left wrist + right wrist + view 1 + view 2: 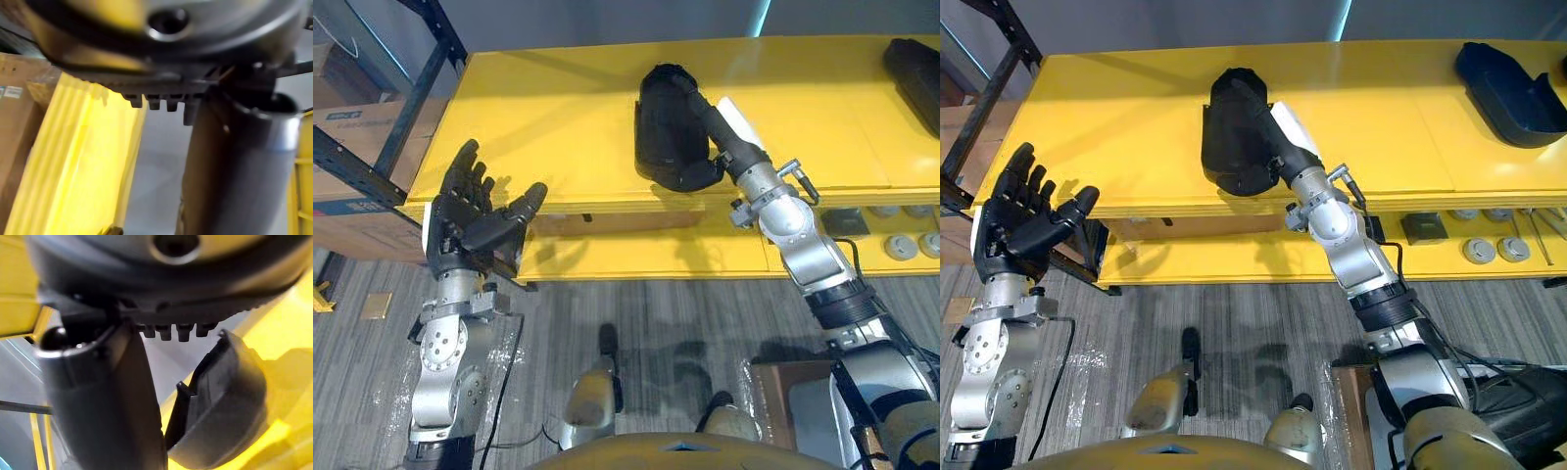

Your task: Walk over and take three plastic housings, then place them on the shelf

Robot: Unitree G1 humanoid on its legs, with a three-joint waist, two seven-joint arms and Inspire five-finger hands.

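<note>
A long yellow shelf (558, 108) is seen under the right robot hand (703, 116). A black curved plastic housing (661, 147) is touched by that hand, but its fingers are spread open. The housing is judged light, stiff and smooth, best taken by its rim. A second black plastic housing (1508, 83) is set well right of that hand. The left robot hand (460, 211) is held wide and empty.

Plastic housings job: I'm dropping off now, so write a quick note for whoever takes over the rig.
Right hand: fingers spread open at a black housing that looks set down on the yellow shelf, near its front edge.
Left hand: open, holding nothing, raised before the shelf's left front corner.
Second housing: lies at the shelf's far right.
Done: one housing placed, one on the shelf and not gripped.
Left: withdraw, then probably bring the third.
</note>
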